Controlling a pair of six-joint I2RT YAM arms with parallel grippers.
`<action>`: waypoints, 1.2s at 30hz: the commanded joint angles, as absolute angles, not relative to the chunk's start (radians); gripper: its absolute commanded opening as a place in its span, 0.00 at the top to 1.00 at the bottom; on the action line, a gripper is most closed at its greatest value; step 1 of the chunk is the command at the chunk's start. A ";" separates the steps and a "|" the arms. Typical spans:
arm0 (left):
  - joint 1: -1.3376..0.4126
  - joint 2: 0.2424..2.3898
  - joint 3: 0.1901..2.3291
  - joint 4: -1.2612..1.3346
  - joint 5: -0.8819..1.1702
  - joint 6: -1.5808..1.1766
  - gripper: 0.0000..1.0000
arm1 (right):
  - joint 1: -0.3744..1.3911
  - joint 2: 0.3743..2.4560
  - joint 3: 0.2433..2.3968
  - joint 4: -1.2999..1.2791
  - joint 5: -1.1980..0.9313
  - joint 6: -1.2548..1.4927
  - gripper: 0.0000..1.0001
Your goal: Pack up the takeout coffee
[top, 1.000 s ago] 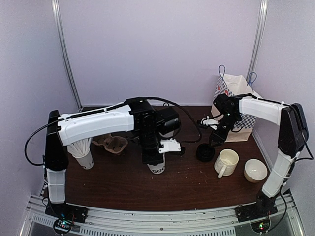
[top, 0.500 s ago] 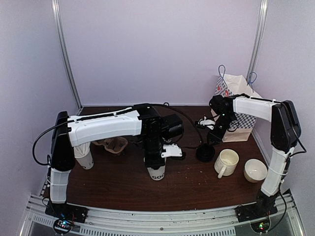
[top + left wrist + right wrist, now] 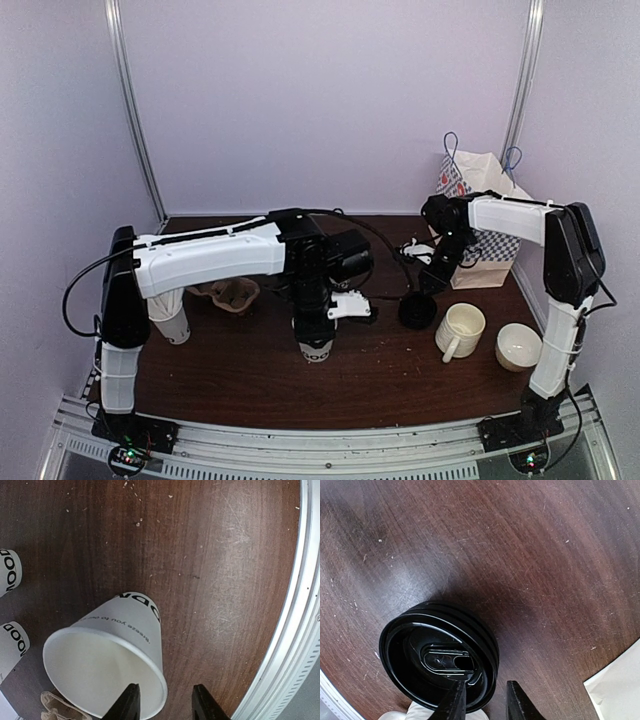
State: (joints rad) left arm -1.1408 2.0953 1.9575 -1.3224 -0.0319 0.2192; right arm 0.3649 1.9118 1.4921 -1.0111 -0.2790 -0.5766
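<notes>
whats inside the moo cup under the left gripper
The cup is lidless, and only its bare white inner wall shows, with no liquid or object visible. One finger of the left gripper covers part of the near rim, so that bit of the inside is hidden.

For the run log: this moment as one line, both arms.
left gripper: open, astride rim of MOO cup | right gripper: open, astride rim of black lids | MOO cup: upright, unlidded

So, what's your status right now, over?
Left gripper open, straddling rim of paper cup. Right gripper open, straddling edge of black lids. Cream mug close beside them.
</notes>
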 commanded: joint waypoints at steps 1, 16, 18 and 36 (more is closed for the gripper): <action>-1.146 2.022 1.953 -1.288 -0.053 0.215 0.59 | 0.373 1.934 1.514 -1.040 -0.264 -0.575 0.70; -1.142 1.937 1.922 -1.265 -0.148 0.209 0.52 | 0.379 1.939 1.515 -1.046 -0.245 -0.569 0.79; -1.141 1.922 1.914 -1.265 -0.156 0.206 0.52 | 0.379 1.935 1.514 -1.046 -0.243 -0.566 0.80; -1.130 1.878 1.882 -1.265 -0.194 0.202 0.52 | 0.397 1.955 1.528 -1.053 -0.224 -0.560 0.78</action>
State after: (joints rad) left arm -1.1378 1.9209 1.8912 -1.2804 -0.1799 0.2108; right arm 0.3859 1.9369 1.4998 -1.0367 -0.2371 -0.5686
